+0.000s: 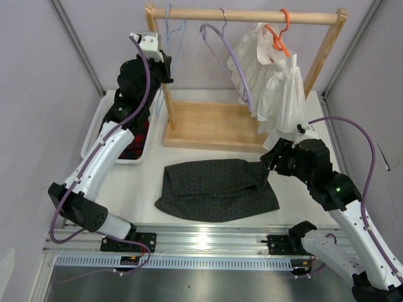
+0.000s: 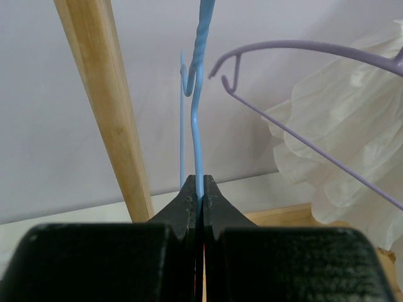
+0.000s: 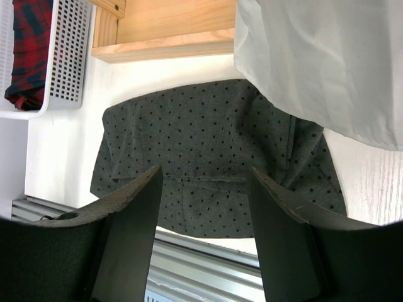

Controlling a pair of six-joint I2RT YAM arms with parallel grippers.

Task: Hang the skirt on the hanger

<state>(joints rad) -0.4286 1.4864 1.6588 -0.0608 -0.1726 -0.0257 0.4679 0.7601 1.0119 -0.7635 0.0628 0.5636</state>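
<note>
The dark dotted skirt lies flat on the table in front of the rack and fills the middle of the right wrist view. The pale blue wire hanger hangs from the left end of the wooden rail. My left gripper is raised beside the rack's left post and is shut on the hanger's wire, with the jaws pressed together. My right gripper is open and empty, held high above the table.
A wooden rack stands on a wooden base. A lilac hanger and an orange hanger carrying a white ruffled garment hang on it. A white basket with a red plaid garment sits at the left.
</note>
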